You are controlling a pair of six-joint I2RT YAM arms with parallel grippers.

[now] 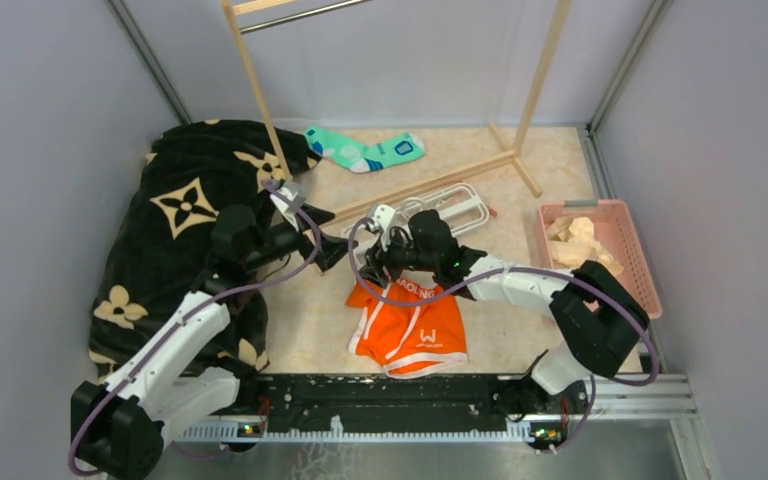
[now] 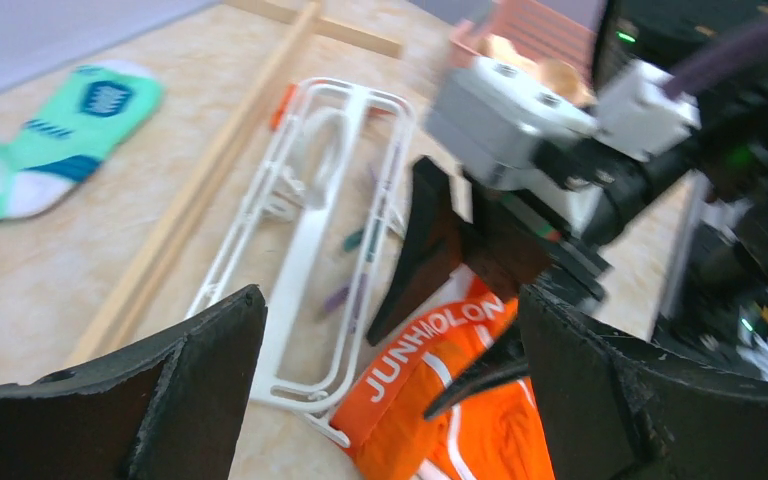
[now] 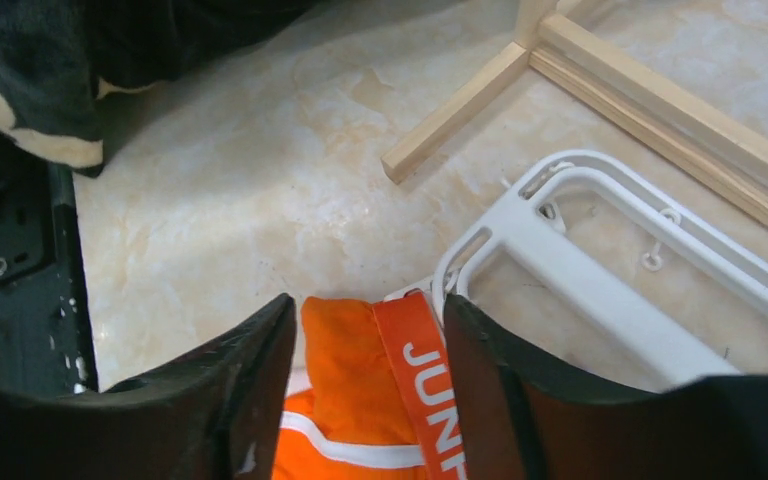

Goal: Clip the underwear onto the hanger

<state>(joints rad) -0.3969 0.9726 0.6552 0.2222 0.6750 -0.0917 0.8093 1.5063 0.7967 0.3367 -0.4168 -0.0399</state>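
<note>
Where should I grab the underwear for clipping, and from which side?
Take the underwear by its lettered waistband, coming down from above. It lies flat on the table, so only an edge can be pinched. The waistband looks its firmest edge and lies beside the hanger, below the right gripper's open fingers.

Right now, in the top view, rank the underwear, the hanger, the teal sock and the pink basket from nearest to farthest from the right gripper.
1. underwear: its waistband sits just below the fingers of the right gripper.
2. hanger: lying flat just beyond the gripper.
3. teal sock: farther back, toward the rear wall.
4. pink basket: far off on the right side.
</note>
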